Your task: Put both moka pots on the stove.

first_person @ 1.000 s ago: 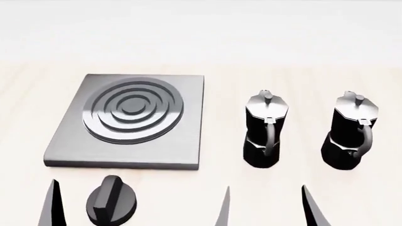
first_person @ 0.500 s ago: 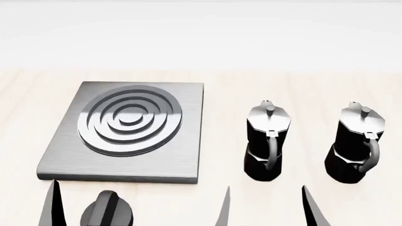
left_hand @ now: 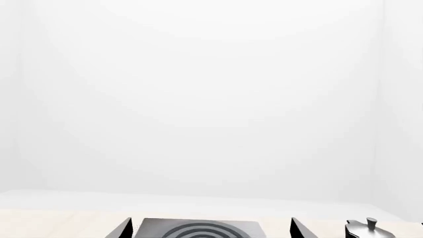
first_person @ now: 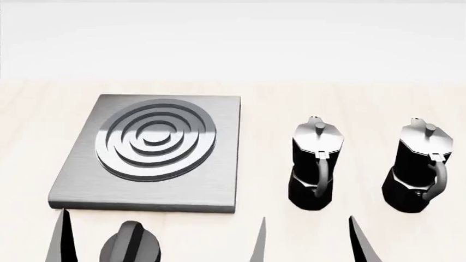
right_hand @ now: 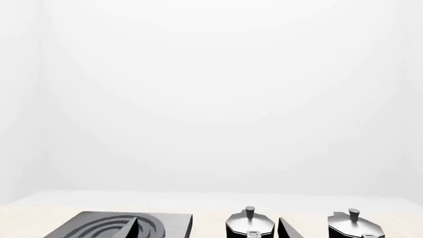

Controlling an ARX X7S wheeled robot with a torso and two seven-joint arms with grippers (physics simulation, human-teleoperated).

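The stove point(first_person: 153, 155), a grey metal slab with a ringed burner, lies at the left of the pale table. Two black moka pots with silver lids stand upright to its right, one point(first_person: 315, 164) nearer the stove and one point(first_person: 418, 166) farther right, handles toward me. My right gripper point(first_person: 309, 240) is open, low in the head view, short of the nearer pot; the right wrist view frames that pot point(right_hand: 250, 225) between its fingers. My left gripper point(left_hand: 210, 233) is open, facing the stove point(left_hand: 198, 229). Neither gripper holds anything.
A squat round black knob point(first_person: 131, 245) sits on the table in front of the stove, beside my left finger point(first_person: 62, 237). The light wooden table point(first_person: 364, 98) runs back to a plain white wall.
In the head view the stove, pots and knob have slid lower, then slightly right, as the view moved. The fingertips keep their places in the picture. Nothing was grasped.
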